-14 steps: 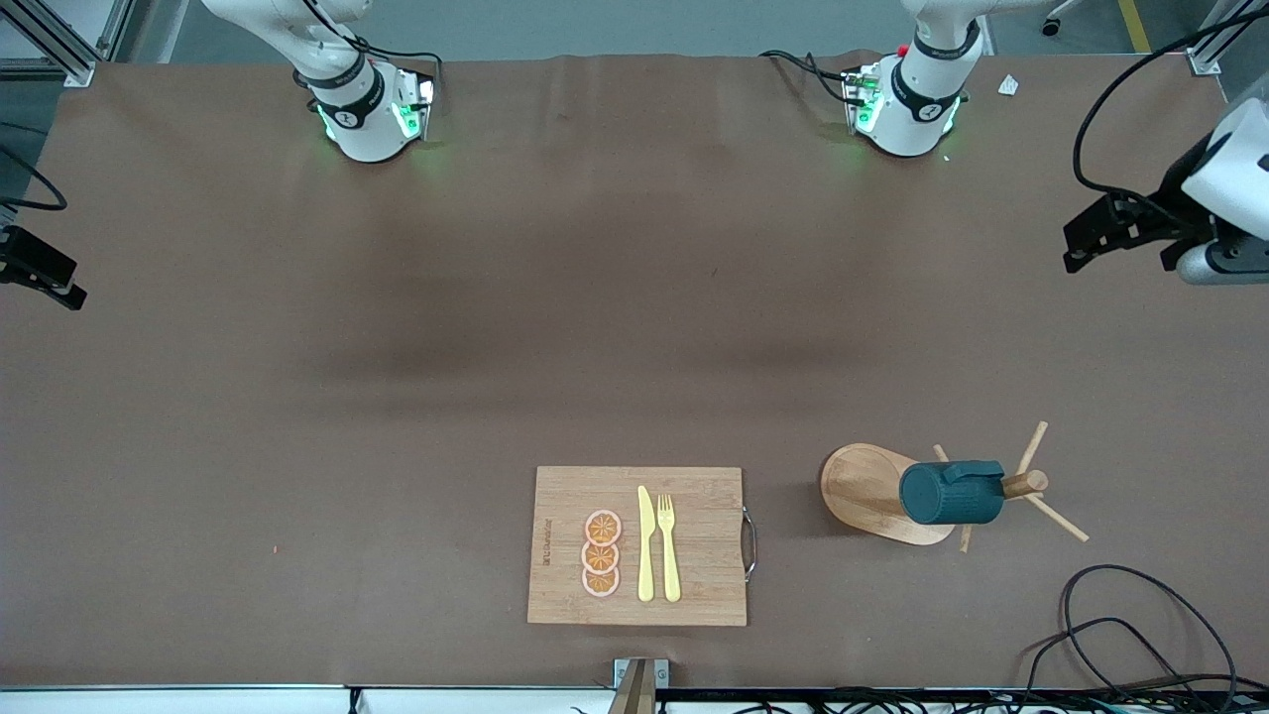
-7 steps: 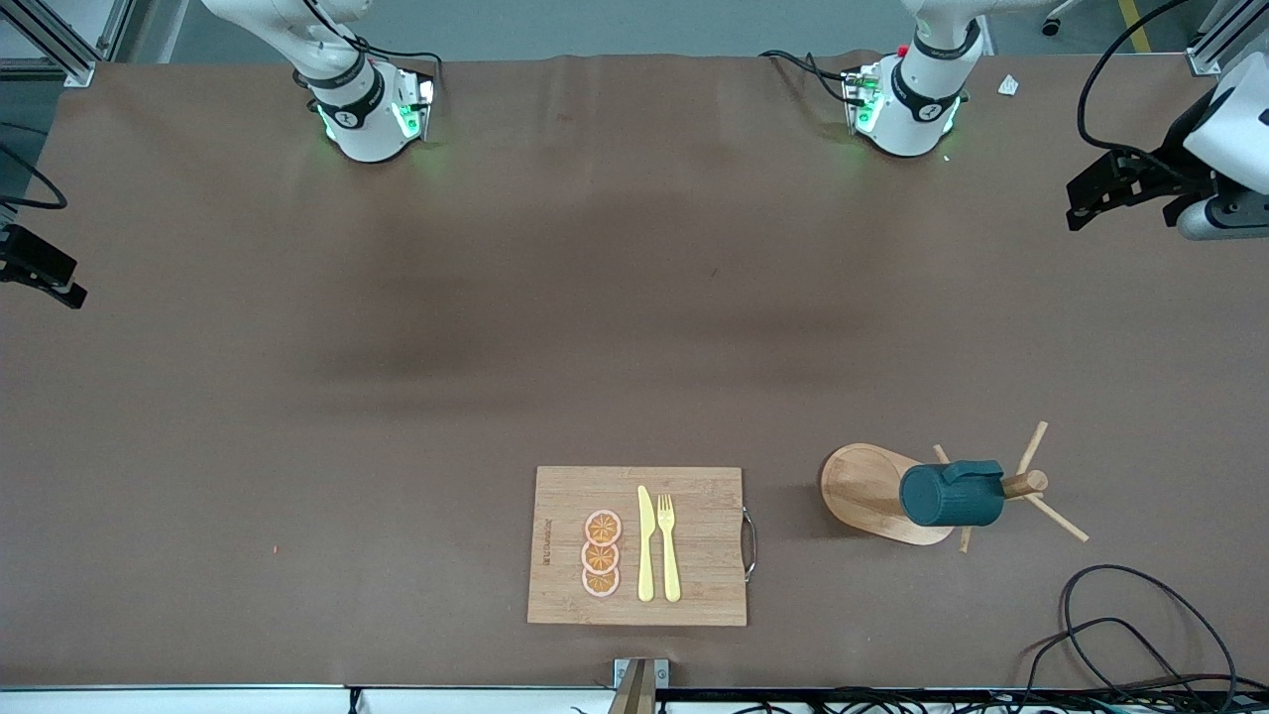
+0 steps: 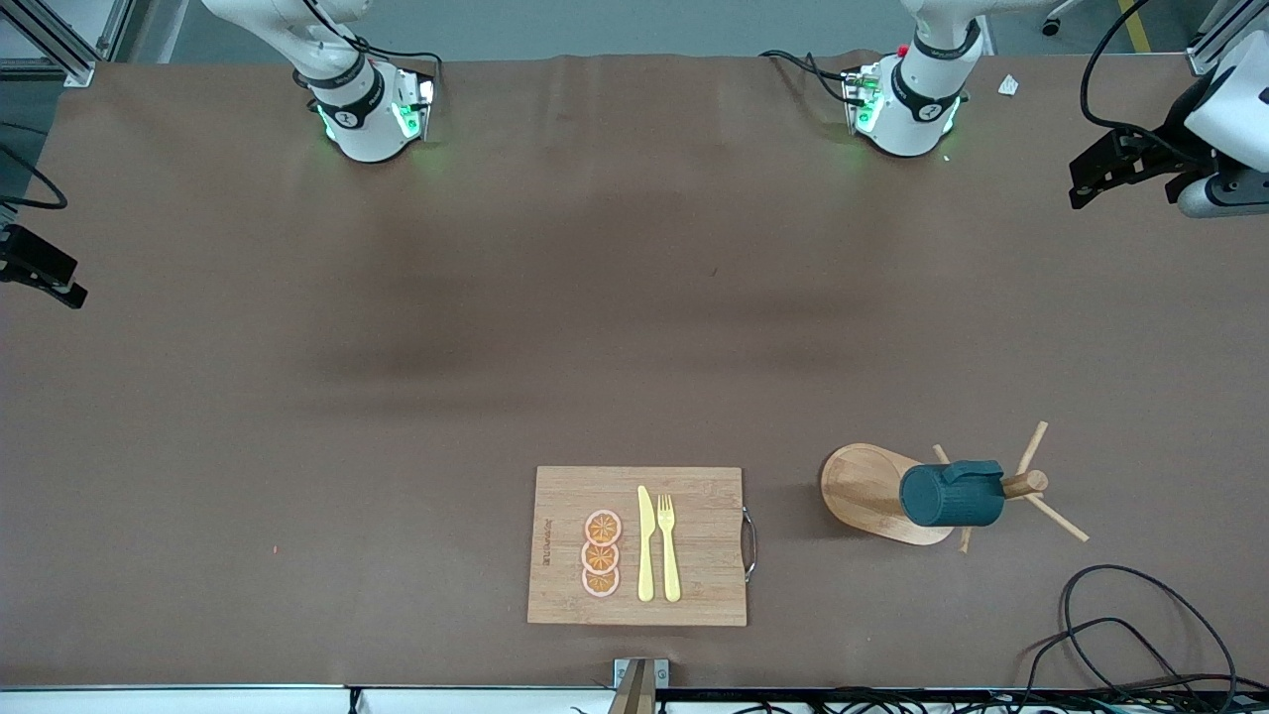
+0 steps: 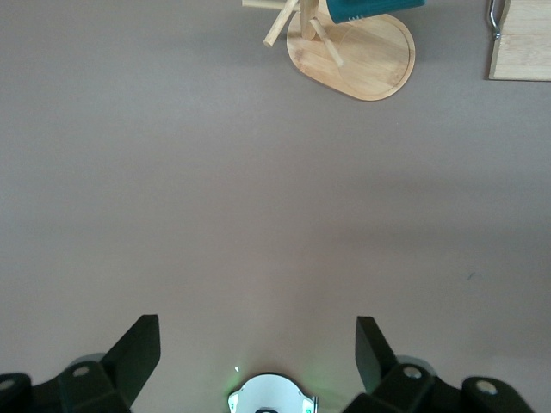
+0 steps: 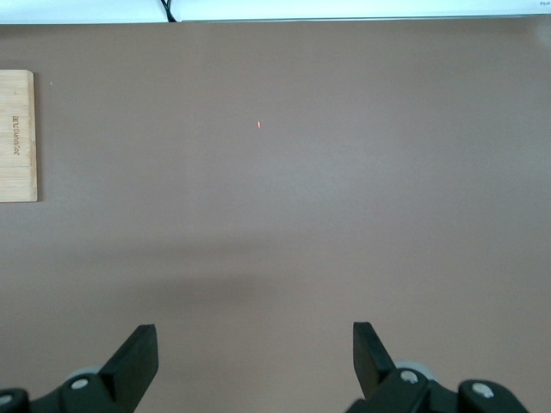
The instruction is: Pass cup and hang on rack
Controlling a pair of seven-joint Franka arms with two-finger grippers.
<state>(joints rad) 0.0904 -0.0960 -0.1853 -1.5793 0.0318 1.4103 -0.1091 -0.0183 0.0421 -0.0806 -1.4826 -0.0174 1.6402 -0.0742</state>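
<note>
The dark teal cup (image 3: pixel 950 496) hangs sideways on a peg of the light wooden rack (image 3: pixel 861 488), which stands toward the left arm's end of the table, near the front camera. In the left wrist view the rack (image 4: pixel 366 60) shows with only the cup's edge (image 4: pixel 370 7) in the picture. My left gripper (image 3: pixel 1083 184) hovers open and empty over the table's edge at the left arm's end, well away from the rack; its fingers (image 4: pixel 138 348) stand wide apart. My right gripper (image 3: pixel 61 283) waits open and empty over the table's edge at the right arm's end, with bare table between its fingers (image 5: pixel 138 353).
A rectangular wooden cutting board (image 3: pixel 694 496) lies beside the rack, toward the right arm's end, carrying three orange slices (image 3: pixel 601 553), a yellow knife (image 3: pixel 645 545) and a yellow fork (image 3: pixel 668 545). Black cables (image 3: pixel 1120 615) loop at the table corner near the rack.
The left gripper has drawn away from the rack toward the robots' edge of the table. The cup, rack and right arm have not moved.
</note>
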